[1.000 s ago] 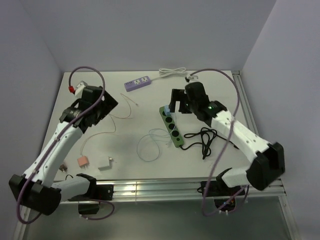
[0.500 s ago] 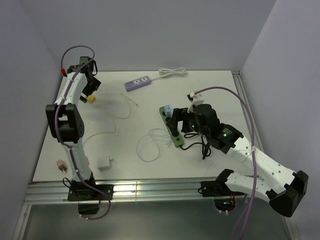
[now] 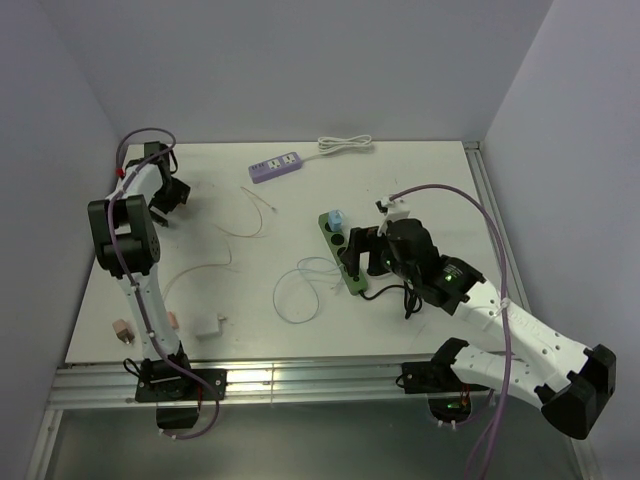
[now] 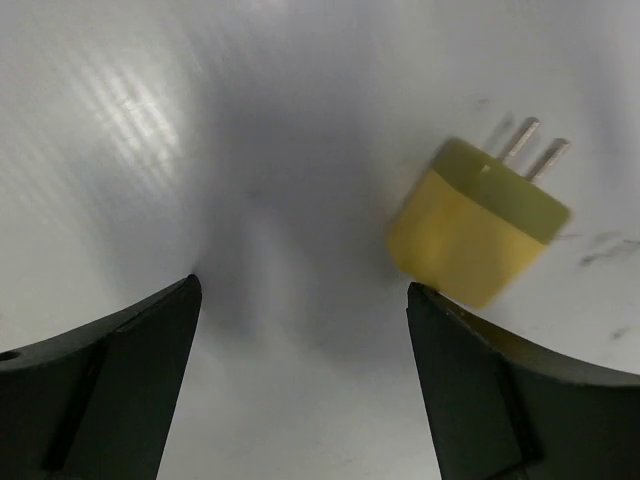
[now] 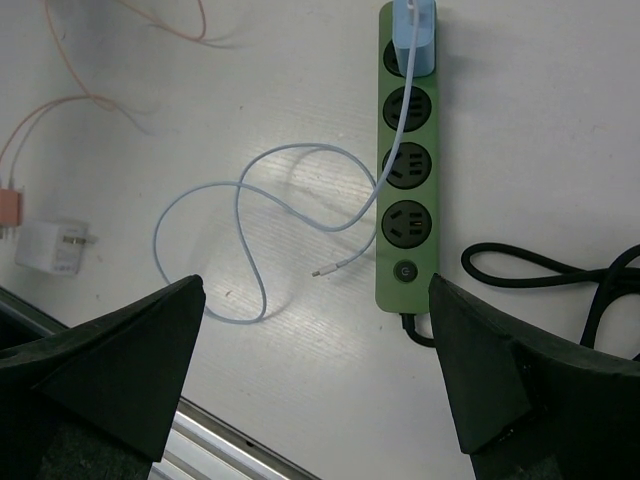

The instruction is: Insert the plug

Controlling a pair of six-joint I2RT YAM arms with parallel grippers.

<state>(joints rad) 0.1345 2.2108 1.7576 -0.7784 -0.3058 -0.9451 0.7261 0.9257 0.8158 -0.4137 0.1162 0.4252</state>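
Swung lower at the far left, we hold our left fingers [image 4: 110,380] open beside the loose yellow plug [image 4: 470,235], our right fingers [image 5: 110,350] gaping empty above the green strip [image 5: 405,200].

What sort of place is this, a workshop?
Probably a robotics lab test bench: left arm and right arm bolted at the edge of a white table, plain walls boxing it in, a green power strip and a yellow plug laid out as props.
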